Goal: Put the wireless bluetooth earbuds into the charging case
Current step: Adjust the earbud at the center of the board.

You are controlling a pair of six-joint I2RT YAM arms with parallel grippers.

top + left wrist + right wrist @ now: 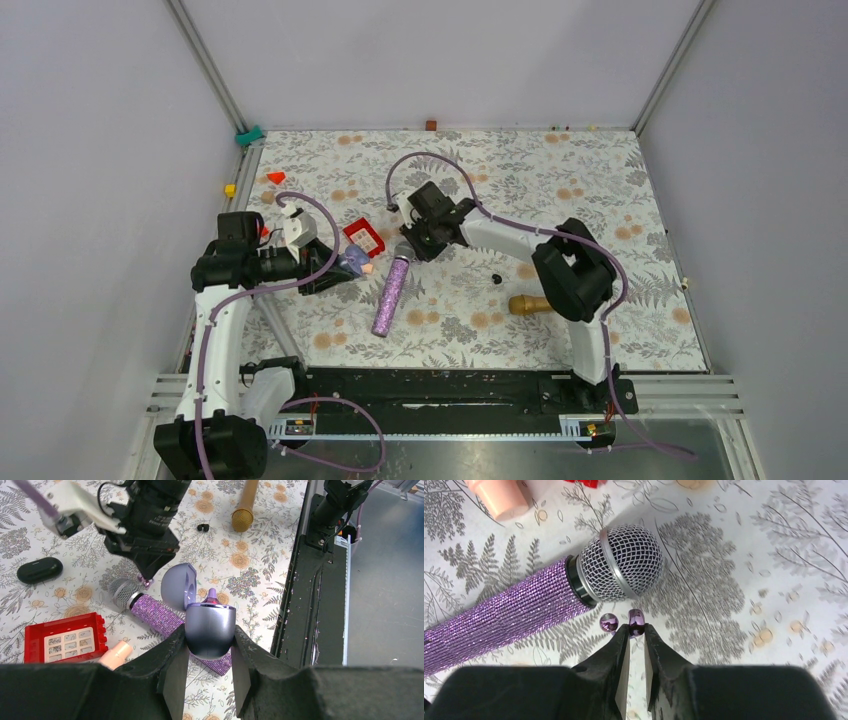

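My left gripper is shut on a lavender charging case, held above the table with its lid open; it also shows in the top view. A purple tip sticks up from the case. My right gripper is shut on a tiny shiny purple earbud, low over the cloth beside the purple microphone's mesh head. The shiny purple ball just left is the other end of the same earbud. One tiny black bud-like piece lies apart on the cloth.
The glittery purple microphone lies to the right of the case. A gold microphone lies to the right. A black oval capsule, a red block and a peach cylinder lie close by. Small toys sit at the far left.
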